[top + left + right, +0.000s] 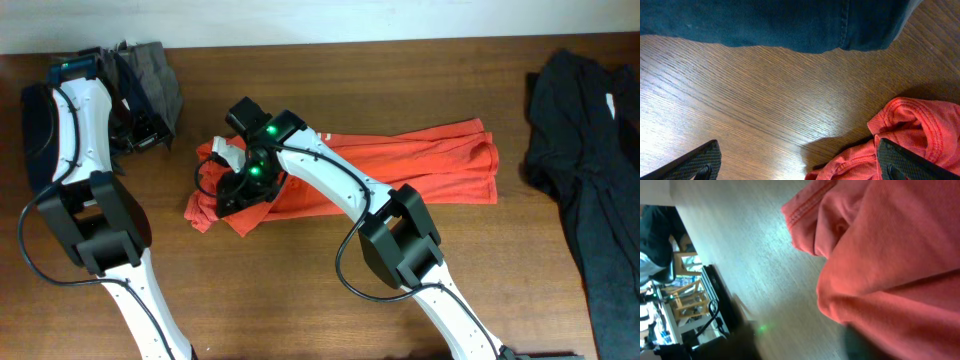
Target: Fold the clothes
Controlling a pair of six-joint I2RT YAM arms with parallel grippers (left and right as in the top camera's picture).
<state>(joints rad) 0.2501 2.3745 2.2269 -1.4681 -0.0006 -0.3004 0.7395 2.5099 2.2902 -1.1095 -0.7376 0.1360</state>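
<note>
An orange-red shirt (400,165) lies across the middle of the table, folded lengthwise, with its left end bunched. My right gripper (232,195) hangs over that bunched left end. In the blurred right wrist view its jaws (795,347) look open, with bare table between them and the shirt (890,255) at the right finger. My left gripper (142,133) is at the far left of the table, between a grey garment (152,72) and the shirt's left end. Its jaws (802,167) are wide open and empty, and the shirt's hem (912,125) lies by the right finger.
A dark garment (590,160) is spread along the table's right side. The grey garment shows as blue-grey cloth (765,20) across the top of the left wrist view. Bare wood (300,290) runs along the front of the table.
</note>
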